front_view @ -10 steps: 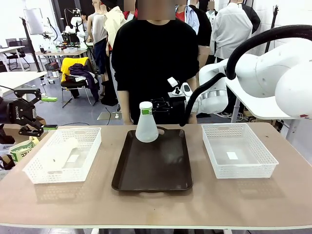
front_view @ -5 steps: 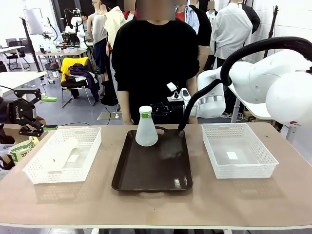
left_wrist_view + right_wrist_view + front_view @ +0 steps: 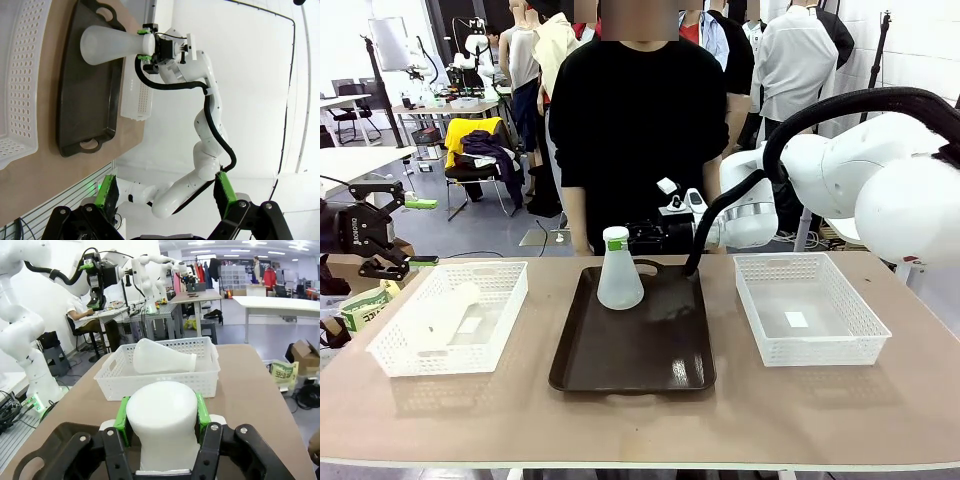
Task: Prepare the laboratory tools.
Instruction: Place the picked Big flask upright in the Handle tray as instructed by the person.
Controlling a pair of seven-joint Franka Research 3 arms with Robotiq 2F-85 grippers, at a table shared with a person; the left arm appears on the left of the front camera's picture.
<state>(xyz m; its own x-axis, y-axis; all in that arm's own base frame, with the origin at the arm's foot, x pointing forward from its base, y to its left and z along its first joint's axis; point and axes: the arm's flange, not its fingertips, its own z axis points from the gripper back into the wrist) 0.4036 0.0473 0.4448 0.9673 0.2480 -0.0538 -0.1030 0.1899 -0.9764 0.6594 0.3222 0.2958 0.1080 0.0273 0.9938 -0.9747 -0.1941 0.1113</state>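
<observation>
One frosted conical flask point(image 3: 620, 282), right pincer point(image 3: 161, 417) clamping neck

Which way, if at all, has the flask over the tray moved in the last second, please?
Yes: the flask has sunk toward the brown tray, lower against its far handle.

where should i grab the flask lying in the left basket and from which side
Probably take the flask by its narrow neck, from above, jaws set across it. It lies on its side inside the white basket, whose walls block a sideways approach, and its cone body looks too wide and sloped for a firm hold.
</observation>
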